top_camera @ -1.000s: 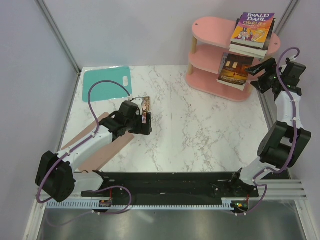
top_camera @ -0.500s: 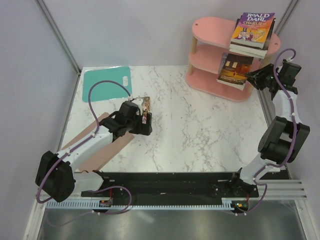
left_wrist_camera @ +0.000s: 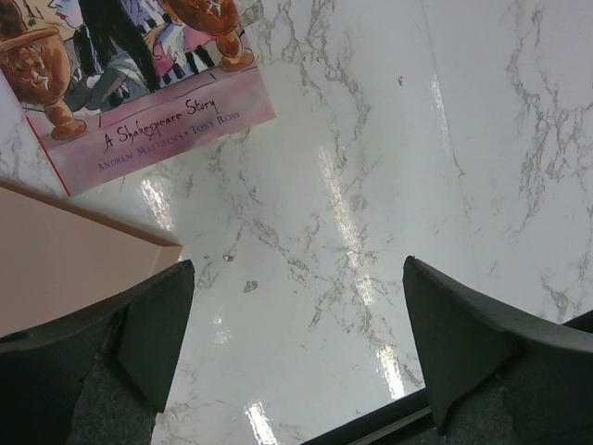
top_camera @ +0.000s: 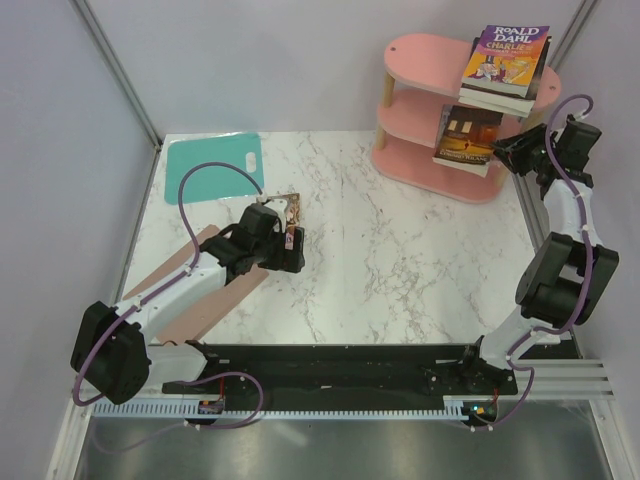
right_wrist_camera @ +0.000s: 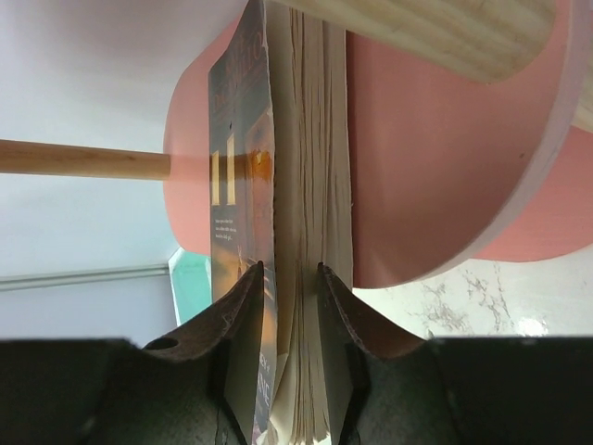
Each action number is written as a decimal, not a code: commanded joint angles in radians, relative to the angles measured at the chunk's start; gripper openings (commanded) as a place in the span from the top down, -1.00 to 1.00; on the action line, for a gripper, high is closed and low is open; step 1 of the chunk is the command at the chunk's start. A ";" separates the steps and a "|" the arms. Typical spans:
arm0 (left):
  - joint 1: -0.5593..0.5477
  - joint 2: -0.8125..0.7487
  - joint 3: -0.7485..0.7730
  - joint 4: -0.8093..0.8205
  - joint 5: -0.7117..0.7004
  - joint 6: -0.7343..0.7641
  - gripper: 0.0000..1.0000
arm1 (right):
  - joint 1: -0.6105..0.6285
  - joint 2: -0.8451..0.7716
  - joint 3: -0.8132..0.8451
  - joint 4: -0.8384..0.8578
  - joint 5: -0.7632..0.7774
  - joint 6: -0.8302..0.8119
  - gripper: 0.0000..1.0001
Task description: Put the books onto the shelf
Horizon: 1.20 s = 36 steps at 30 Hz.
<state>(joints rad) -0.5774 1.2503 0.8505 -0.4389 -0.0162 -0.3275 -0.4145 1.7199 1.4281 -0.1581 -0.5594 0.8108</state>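
The pink shelf [top_camera: 420, 52] stands at the table's back right. An orange-purple Roald Dahl book [top_camera: 506, 58] lies on its top board. A dark book [top_camera: 465, 135] rests on the middle board, sticking out towards the front. My right gripper [top_camera: 503, 150] is shut on that book's outer edge; in the right wrist view its fingers [right_wrist_camera: 243, 311] pinch the dark book [right_wrist_camera: 306, 139] between them. My left gripper [top_camera: 292, 240] hangs open over the marble, just short of a pink Shakespeare book [left_wrist_camera: 139, 83] that lies flat, with nothing between its fingers [left_wrist_camera: 153, 329].
A teal mat [top_camera: 212, 165] lies at the back left. A brown cardboard sheet [top_camera: 200, 295] lies under the left arm, its corner [left_wrist_camera: 65, 255] beside the left finger. Wooden shelf posts [right_wrist_camera: 83, 159] flank the held book. Grey walls enclose the table.
The right gripper went from open beside the shelf to shut on the dark book's edge, and the book shifted slightly further onto the middle board. The left arm has not moved.
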 commanded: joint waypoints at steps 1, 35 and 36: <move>-0.006 0.011 -0.001 0.028 0.013 0.041 -1.00 | 0.022 0.015 0.046 0.077 -0.005 0.025 0.28; -0.018 0.006 0.002 0.022 0.002 0.041 -1.00 | 0.049 -0.075 -0.024 0.091 0.030 -0.018 -0.17; -0.016 0.008 0.005 0.022 0.004 0.042 -1.00 | 0.052 -0.071 -0.023 0.089 0.021 -0.018 -0.17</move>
<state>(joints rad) -0.5911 1.2671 0.8467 -0.4389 -0.0162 -0.3275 -0.3717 1.7279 1.4193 -0.0799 -0.5423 0.8253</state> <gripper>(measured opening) 0.997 0.579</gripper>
